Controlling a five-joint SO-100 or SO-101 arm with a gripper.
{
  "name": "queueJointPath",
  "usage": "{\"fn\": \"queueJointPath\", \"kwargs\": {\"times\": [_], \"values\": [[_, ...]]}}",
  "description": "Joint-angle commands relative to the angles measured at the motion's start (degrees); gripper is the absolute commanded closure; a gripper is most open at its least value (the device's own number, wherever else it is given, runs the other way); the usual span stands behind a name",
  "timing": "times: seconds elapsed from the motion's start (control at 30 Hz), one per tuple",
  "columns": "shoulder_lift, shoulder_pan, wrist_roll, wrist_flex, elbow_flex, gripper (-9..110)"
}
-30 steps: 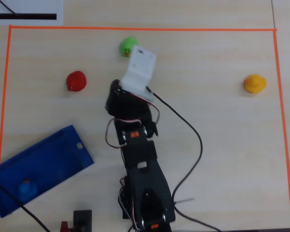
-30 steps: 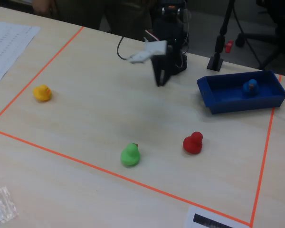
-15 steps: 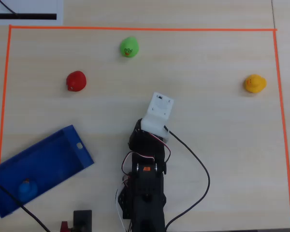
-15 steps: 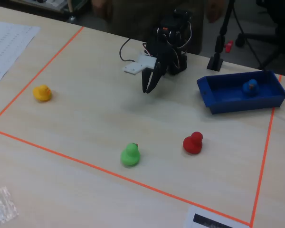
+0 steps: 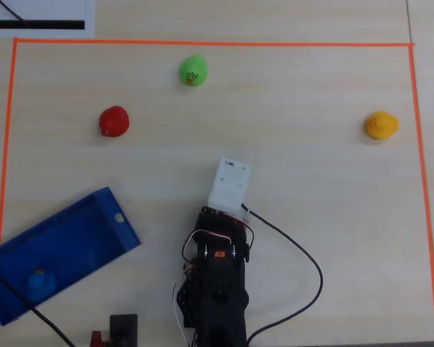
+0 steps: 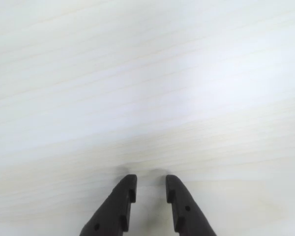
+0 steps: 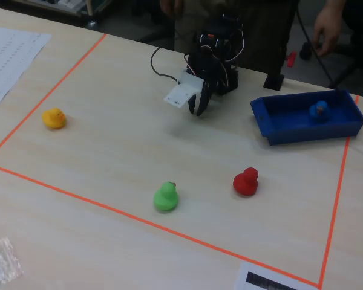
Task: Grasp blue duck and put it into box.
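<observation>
The blue duck (image 5: 40,280) sits inside the box (image 5: 127,236), a shallow blue tray at the lower left of the overhead view. In the fixed view the duck (image 7: 318,110) is at the far right end of the box (image 7: 302,134). My gripper (image 6: 151,183) is slightly open and empty, its two dark fingers pointing down at bare wooden table. In the fixed view the gripper (image 7: 198,110) hangs just above the table, left of the box and well apart from it. In the overhead view a white wrist housing (image 5: 229,185) hides the fingers.
A red duck (image 5: 114,121), a green duck (image 5: 193,70) and a yellow duck (image 5: 381,125) stand apart on the table inside an orange tape border (image 5: 202,43). A black cable (image 5: 304,253) loops right of the arm base. A person (image 7: 327,24) stands behind the table.
</observation>
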Motion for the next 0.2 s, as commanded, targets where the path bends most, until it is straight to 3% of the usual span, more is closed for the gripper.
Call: {"fn": "queueJointPath", "kwargs": {"times": [0.0,0.17], "values": [[-1.0,0.3,0.4,1.1,-0.2,96],[-1.0,0.3,0.4,1.1,-0.2,96]]}}
